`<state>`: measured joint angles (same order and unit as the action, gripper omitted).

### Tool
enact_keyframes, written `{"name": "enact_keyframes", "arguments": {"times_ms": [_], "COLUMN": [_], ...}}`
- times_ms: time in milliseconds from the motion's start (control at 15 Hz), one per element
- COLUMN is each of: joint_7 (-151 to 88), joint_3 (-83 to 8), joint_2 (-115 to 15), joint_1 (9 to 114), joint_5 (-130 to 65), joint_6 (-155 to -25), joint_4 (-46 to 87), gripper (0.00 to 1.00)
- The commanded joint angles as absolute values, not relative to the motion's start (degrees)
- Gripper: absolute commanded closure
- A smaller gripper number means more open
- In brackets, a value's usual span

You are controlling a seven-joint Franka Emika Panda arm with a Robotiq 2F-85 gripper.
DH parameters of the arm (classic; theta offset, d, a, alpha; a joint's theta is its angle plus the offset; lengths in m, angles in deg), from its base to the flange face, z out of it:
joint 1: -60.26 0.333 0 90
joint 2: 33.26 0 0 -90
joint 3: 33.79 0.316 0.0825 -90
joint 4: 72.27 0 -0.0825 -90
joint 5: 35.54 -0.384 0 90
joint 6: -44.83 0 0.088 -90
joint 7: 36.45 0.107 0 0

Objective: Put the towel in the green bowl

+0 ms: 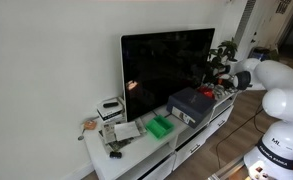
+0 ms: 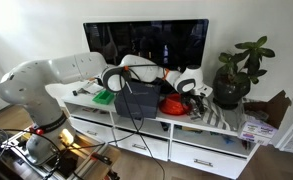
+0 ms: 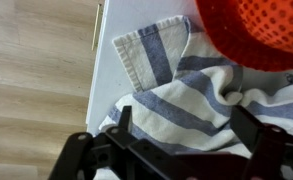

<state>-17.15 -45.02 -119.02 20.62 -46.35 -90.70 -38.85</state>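
My jaws, spread apart, straddle the crumpled blue-and-white striped cloth towel [image 3: 176, 100] lying directly beneath on the white tabletop [image 3: 146, 12].

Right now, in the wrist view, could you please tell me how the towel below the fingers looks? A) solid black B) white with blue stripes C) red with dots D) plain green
B: the towel lying crumpled below the fingers is white cloth with blue stripes, next to a red mesh object.
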Motion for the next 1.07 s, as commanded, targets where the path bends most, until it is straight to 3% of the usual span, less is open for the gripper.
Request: {"name": "enact_keyframes", "arguments": {"times_ms": [0, 867, 933, 1000], "joint_7": [-13.22, -7.4, -7.12, -6.85], "joint_3": [-45.22, -45.1, -45.15, -45.26], "joint_2": [-119.01, -119.22, -119.22, -119.22], "joint_1": [20.93, 23.54, 23.67, 23.78], "joint_5": [-45.41, -45.65, -45.65, -45.65], "joint_6": [-97.08, -100.89, -100.85, -100.68], "joint_4": [-35.6, -31.47, -31.28, -31.12], "gripper": [0.0, 0.0, 0.25, 0.26]}}
